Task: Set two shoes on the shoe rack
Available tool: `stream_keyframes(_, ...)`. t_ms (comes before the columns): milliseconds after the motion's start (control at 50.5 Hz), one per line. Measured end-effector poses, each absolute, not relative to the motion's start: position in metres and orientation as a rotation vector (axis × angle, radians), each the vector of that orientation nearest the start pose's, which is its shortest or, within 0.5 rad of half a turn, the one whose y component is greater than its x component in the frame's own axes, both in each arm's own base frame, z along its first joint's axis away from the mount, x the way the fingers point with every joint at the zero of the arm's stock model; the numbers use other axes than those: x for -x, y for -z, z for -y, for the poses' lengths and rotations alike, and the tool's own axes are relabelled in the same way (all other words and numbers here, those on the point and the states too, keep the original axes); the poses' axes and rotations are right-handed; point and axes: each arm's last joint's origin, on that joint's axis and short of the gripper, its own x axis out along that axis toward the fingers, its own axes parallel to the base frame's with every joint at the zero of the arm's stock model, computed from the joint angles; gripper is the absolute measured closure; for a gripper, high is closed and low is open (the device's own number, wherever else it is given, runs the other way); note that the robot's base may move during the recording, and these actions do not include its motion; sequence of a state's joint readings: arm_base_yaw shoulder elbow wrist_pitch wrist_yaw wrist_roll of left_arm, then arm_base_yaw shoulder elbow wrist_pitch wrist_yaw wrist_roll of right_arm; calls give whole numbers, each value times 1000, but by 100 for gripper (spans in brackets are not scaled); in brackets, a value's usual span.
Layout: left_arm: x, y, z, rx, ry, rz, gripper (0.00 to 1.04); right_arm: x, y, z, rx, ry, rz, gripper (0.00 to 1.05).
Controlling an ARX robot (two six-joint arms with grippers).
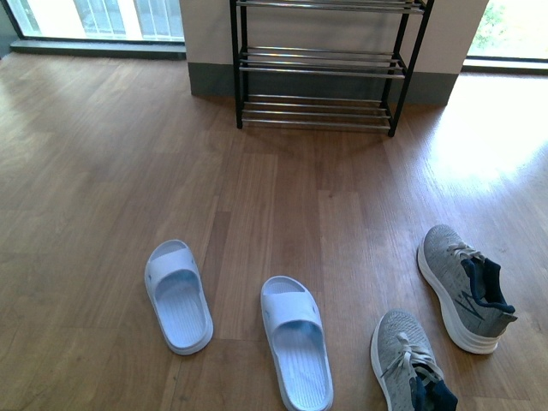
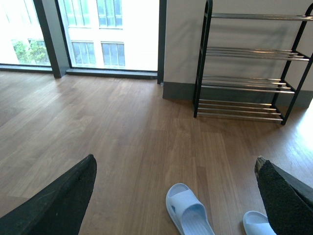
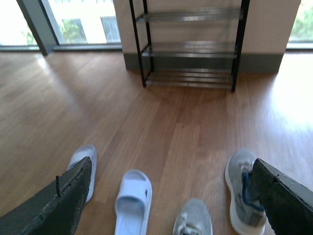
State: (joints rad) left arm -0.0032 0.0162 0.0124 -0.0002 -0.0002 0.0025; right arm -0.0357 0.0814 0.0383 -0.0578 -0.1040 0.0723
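Two grey knit sneakers lie on the wood floor at the front right: one (image 1: 465, 287) further right, the other (image 1: 409, 368) nearer and cut off by the frame edge. Two pale blue slides (image 1: 178, 294) (image 1: 296, 340) lie to their left. The black shoe rack (image 1: 321, 67) with chrome rods stands against the far wall, nothing on its visible tiers. Neither arm shows in the front view. My left gripper (image 2: 176, 169) hangs open above the slides (image 2: 188, 211). My right gripper (image 3: 171, 169) is open above a slide (image 3: 131, 203) and the sneakers (image 3: 242, 188) (image 3: 194, 219), holding nothing.
Large windows (image 1: 94, 17) run along the far wall left of the rack, and another (image 1: 514, 30) to its right. A grey skirting (image 1: 210, 81) lines the wall behind the rack. Open wood floor (image 1: 282, 188) lies between the shoes and the rack.
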Motion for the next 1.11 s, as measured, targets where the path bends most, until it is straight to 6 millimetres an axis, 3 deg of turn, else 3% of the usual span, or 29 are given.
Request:
stream_keyframes(277,-98,-166,0,-2,3,-4,9,-146,-153,6,-108,-23,-382,9)
stream_keyframes(455,-98,-166,0,-2,3,-4,9,-189,-126,4,-67,-42,-557,9)
stream_keyframes(574,-98,-166,0,-2,3,-4,9,-214,-92,1,-17,-48,-696,9)
stream_keyframes(634,-98,-166,0,-2,3,-4,9,-224,-65,-1,13,-62,-800,9)
stream_keyframes(832,-98,-166,0,-2,3,-4,9,-240,-2,-1,104,-73,-967,9)
stream_keyframes(1109,-98,-166,0,-2,3,-4,9,-256,73,19,166,-16,-1130,9)
